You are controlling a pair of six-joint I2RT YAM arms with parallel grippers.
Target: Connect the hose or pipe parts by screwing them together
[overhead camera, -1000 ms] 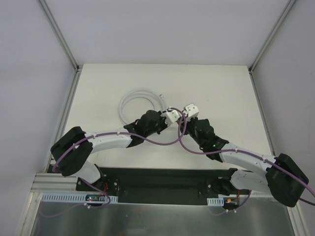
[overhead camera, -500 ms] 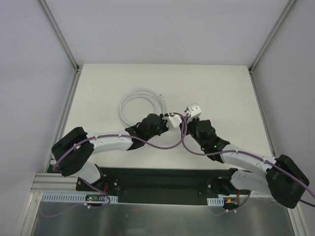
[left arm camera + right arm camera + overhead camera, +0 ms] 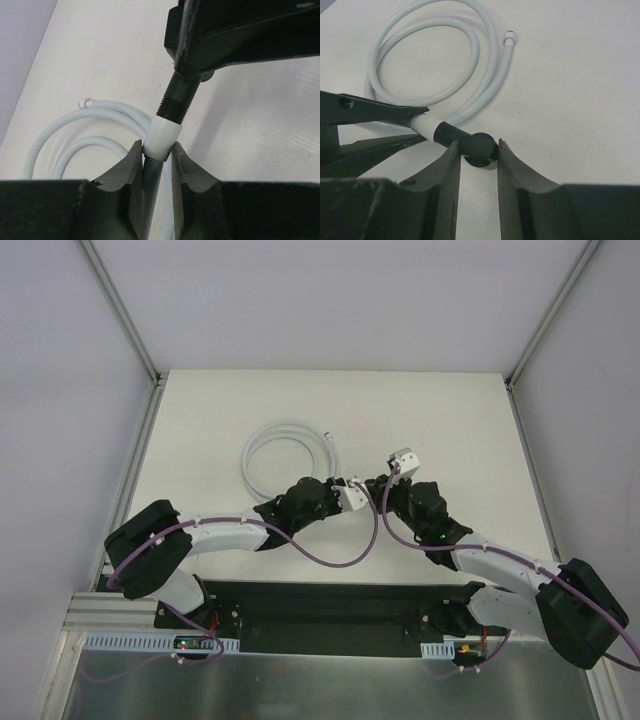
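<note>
Your left hand clamps the end of the white hose, your right hand the black connector, ends touching; the coil lies at ten o'clock.

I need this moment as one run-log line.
step: joining parts | left jaws: shut on hose end | right jaws: shut on black connector | thread: exposed

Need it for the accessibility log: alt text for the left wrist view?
Left gripper clamps the hose end, whose white end fitting meets a black threaded connector held from above by the right gripper, some threads exposed. The rest of the hose lies coiled on the table at left.
</note>
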